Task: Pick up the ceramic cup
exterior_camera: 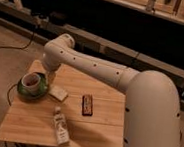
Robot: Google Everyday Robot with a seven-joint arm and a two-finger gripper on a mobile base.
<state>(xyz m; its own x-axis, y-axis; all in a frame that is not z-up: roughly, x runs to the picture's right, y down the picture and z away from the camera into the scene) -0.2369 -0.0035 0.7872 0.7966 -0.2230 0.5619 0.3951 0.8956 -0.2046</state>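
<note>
Well above the ceramic cup (pixel 31 82), resting on a green plate (pixel 39 90), tool (pixel 44 74); grip empty, open or closed unclear

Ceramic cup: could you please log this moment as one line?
ceramic cup: on green plate | gripper: well above cup and plate

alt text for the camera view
A white robot arm reaches over a wooden table, its hand well above the ceramic cup, which sits on a green plate; a bottle lies near the front edge.

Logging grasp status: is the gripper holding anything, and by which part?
Holding nothing. The gripper is well above the ceramic cup, which sits on the green plate.
</note>
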